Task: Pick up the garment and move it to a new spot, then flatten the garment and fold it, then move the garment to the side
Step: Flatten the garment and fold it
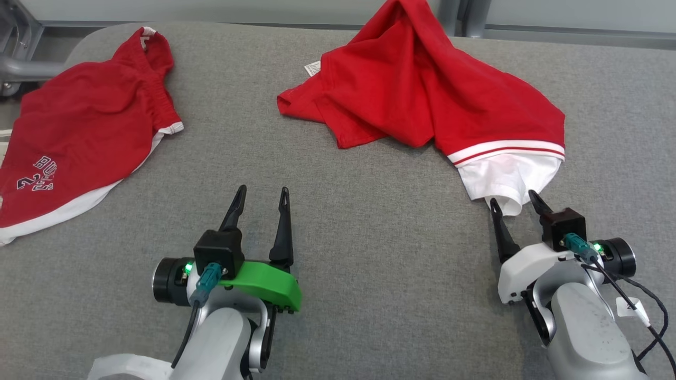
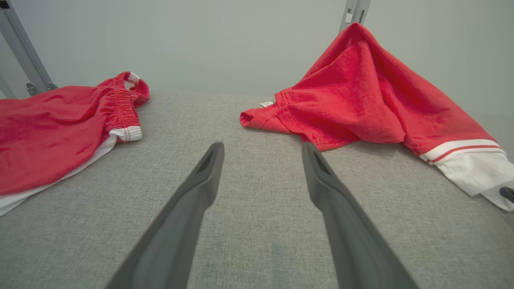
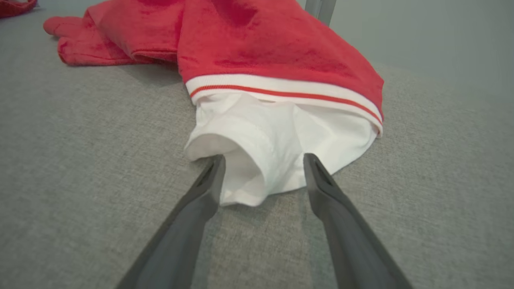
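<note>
left tool [image 1: 263,189] apart, empty | right tool [image 1: 512,197] apart, flanking white cuff [image 3: 261,144] of garment [image 1: 422,89], top cropped | shorts [image 1: 79,142] cut off left

The counter [image 1: 369,274] is covered in grey woven cloth, matt and slightly rough. The garment [image 1: 422,95] on the right is made of soft, matt red cloth, with smooth white cloth [image 3: 277,136] below a striped band. The shorts [image 1: 79,137] on the left are of similar matt red cloth. Dark matt plastic is seen on the left gripper [image 1: 262,191] and right gripper [image 1: 512,198], with a smooth green plastic bracket [image 1: 264,282] and a white plastic shell [image 1: 523,264]. The frame tube [image 1: 21,66] at the far left is dull grey metal.
</note>
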### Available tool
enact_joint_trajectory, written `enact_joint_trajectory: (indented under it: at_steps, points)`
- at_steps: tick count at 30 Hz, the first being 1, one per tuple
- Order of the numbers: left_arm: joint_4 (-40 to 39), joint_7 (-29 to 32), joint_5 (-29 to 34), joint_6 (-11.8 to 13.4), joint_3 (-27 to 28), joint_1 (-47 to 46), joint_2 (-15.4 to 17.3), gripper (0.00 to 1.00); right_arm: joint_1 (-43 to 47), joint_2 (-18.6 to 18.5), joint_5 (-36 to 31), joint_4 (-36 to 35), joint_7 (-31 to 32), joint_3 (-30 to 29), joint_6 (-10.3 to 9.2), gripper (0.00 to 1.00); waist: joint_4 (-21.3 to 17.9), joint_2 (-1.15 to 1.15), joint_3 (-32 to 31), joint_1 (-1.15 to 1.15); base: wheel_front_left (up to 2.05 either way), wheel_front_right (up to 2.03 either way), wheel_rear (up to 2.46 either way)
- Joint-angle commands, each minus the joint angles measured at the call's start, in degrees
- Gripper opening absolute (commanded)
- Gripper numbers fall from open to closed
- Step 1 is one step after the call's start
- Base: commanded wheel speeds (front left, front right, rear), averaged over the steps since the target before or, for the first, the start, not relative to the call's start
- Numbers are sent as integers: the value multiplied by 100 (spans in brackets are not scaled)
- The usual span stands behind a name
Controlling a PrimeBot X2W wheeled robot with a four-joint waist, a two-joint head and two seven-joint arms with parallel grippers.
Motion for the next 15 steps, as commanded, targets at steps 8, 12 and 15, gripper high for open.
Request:
enact_joint_trajectory:
  at_steps: [8, 12, 15]
  points:
    - [-37, -17, 171, -66, 189, 165, -73, 100, -381, -23, -373, 481, -42, -374, 1, 0, 55, 58, 31, 0, 0, 0, 0]
    - [-21, -17, 234, -123, 287, 237, -86, 100, -394, -20, -562, 431, -58, -392, 1, 0, -90, 58, -16, 0, 0, 0, 0]
    - [-2, -17, 276, -170, 338, 301, -120, 100, -211, -28, -830, 109, -61, -278, 1, 0, -314, 58, -89, 0, 0, 0, 0]
